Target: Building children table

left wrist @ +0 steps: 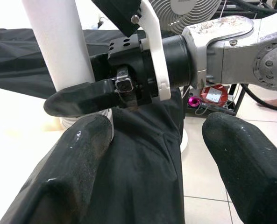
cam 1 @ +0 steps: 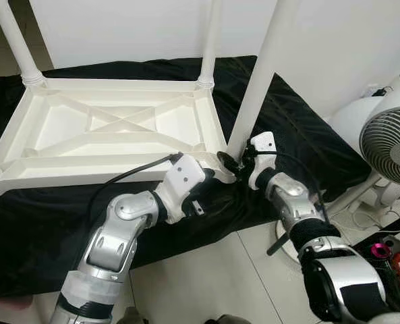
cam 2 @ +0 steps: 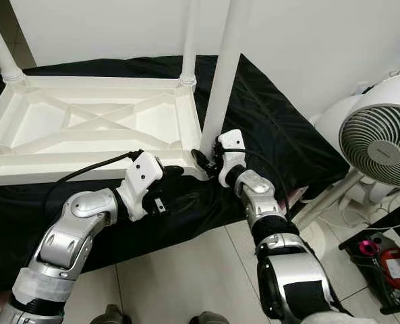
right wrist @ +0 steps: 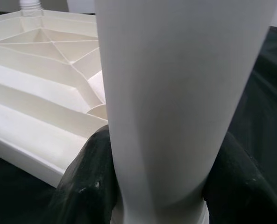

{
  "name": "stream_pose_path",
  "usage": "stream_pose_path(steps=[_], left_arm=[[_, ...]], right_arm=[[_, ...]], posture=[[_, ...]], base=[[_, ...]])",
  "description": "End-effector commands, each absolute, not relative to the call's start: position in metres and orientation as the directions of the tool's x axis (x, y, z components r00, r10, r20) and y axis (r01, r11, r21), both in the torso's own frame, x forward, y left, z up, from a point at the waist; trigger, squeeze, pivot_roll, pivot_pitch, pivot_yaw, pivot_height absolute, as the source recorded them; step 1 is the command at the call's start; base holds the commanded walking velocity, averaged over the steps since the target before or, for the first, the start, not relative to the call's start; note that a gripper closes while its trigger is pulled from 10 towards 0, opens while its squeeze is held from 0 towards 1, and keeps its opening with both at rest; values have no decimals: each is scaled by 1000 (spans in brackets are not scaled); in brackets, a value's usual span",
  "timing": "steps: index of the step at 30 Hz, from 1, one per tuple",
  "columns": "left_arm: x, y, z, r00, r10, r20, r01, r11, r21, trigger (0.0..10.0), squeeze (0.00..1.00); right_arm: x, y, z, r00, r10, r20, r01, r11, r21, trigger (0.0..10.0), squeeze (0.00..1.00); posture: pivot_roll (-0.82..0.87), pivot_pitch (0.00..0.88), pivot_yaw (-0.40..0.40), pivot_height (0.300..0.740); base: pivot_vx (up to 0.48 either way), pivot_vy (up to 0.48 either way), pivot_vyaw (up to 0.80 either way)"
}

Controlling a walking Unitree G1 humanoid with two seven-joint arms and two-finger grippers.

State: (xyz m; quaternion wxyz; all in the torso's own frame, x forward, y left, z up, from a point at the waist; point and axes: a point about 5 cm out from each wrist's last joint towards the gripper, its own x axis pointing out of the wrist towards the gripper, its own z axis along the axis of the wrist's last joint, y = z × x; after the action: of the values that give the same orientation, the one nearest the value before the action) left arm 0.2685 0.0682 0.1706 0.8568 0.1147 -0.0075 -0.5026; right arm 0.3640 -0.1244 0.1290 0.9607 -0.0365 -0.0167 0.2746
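Observation:
A white plastic children's table (cam 1: 85, 169) lies upside down on a black cloth. White legs stand upright at its two far corners. A third white leg (cam 1: 260, 74) stands in the near right corner socket. My right gripper (cam 1: 231, 160) is shut on that leg's base, with a black finger on either side (right wrist: 87, 186). My left gripper (cam 1: 216, 177) sits just left of it at the table's near right corner. It is open, with its fingers (left wrist: 68, 172) spread wide over the cloth and nothing between them.
The black cloth (cam 1: 287, 121) covers a low platform, with tiled floor (cam 1: 213, 270) in front of it. A white fan (cam 1: 388, 135) stands close at the right. Beside it is a rack with pink and red items (cam 1: 388, 256). A white wall lies behind.

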Motion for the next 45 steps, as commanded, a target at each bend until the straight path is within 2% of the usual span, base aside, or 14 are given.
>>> stream_pose_path(steps=[1, 4, 6, 9, 13, 14, 18, 26, 27, 32, 37, 38, 40, 45], left_arm=[[273, 71, 173, 587, -805, -84, 800, 560, 215, 10000, 0], [272, 70, 172, 587, -805, -84, 800, 561, 214, 10000, 0], [272, 70, 171, 586, -806, -85, 801, 561, 207, 10000, 0], [270, 69, 169, 583, -808, -92, 805, 558, 200, 10000, 0], [270, 69, 168, 581, -809, -94, 807, 557, 197, 10000, 0], [269, 69, 167, 578, -810, -96, 809, 555, 193, 10000, 0], [270, 69, 167, 577, -811, -97, 810, 553, 192, 10000, 0], [271, 68, 168, 584, -807, -92, 806, 561, 188, 10000, 0], [271, 68, 168, 585, -806, -91, 805, 563, 188, 10000, 0], [270, 69, 168, 587, -804, -91, 804, 565, 187, 10000, 0], [269, 72, 169, 593, -800, -89, 799, 571, 189, 10000, 0], [269, 72, 169, 593, -800, -91, 799, 571, 190, 10000, 0], [268, 73, 168, 588, -803, -94, 803, 566, 189, 10000, 0], [265, 75, 169, 571, -816, -90, 815, 550, 185, 10000, 0]], right_arm=[[361, -120, 121, 878, 478, -13, -478, 876, -66, 10000, 0], [360, -113, 120, 907, 421, -6, -421, 906, -35, 10000, 0], [357, -104, 114, 962, 271, -37, -270, 962, 34, 10000, 0], [350, -93, 110, 992, 104, -77, -99, 993, 58, 10000, 0], [346, -84, 112, 993, 91, -71, -86, 994, 70, 10000, 0], [341, -71, 115, 995, 86, -57, -82, 994, 69, 10000, 0], [339, -64, 119, 995, 86, -46, -84, 996, 42, 10000, 0], [335, -63, 120, 994, 99, -46, -97, 994, 60, 10000, 0], [333, -62, 120, 988, 149, -38, -145, 985, 97, 10000, 1000], [330, -66, 123, 981, 192, -8, -191, 979, 78, 10000, 1000], [326, -82, 126, 973, 227, 30, -229, 971, 68, 10000, 984], [325, -87, 128, 966, 255, 41, -257, 964, 69, 10000, 0], [321, -97, 132, 937, 344, 66, -348, 935, 65, 10000, 0], [318, -109, 136, 895, 438, 82, -440, 898, 8, 10000, 0]], posture=[[-23, 47, -58, 740], [-25, 50, -58, 740], [-33, 54, -58, 740], [-38, 54, -55, 740], [-41, 59, -55, 740], [-45, 60, -52, 740], [-52, 65, -53, 740], [-47, 65, -63, 740], [-44, 65, -65, 740], [-38, 63, -69, 740], [-31, 62, -70, 740], [-31, 62, -70, 740], [-34, 63, -65, 740], [-32, 61, -61, 740]], base=[[0, 0, 0], [0, 0, 0], [0, 0, 0], [0, 0, 0], [0, 0, 0], [0, 0, 0], [0, 0, 0], [0, 0, 0], [0, 0, 0], [0, 0, 0], [0, 0, 0], [0, 0, 0], [0, 0, 0], [0, 0, 0]])
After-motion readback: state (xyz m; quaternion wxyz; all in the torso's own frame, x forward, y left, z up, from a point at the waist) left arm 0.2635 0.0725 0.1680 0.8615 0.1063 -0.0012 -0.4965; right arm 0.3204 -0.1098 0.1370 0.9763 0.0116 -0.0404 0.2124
